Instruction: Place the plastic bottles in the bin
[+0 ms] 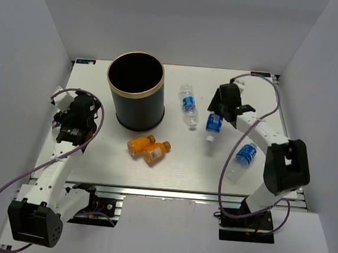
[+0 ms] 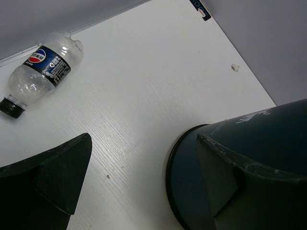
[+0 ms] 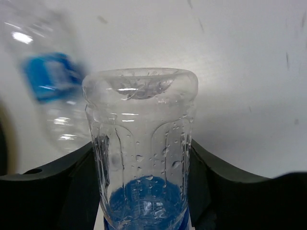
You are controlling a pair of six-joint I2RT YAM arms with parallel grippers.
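The dark bin (image 1: 133, 97) with a gold rim stands at the back left of the table. Two orange bottles (image 1: 141, 144) (image 1: 157, 151) lie just in front of it. A clear bottle (image 1: 188, 106) lies to the right of the bin, and another (image 1: 243, 159) lies by the right arm. My right gripper (image 1: 223, 111) is shut on a third clear bottle (image 1: 214, 126), cap down; in the right wrist view its base (image 3: 141, 143) sits between the fingers. My left gripper (image 1: 74, 110) is open and empty at the left, with the bin wall (image 2: 268, 143) beside its right finger (image 2: 225, 182).
A clear bottle with a dark label and a black cap (image 2: 41, 72) lies near the table's left edge, beyond the left gripper. The lying clear bottle shows blurred in the right wrist view (image 3: 50, 91). White walls close in the table.
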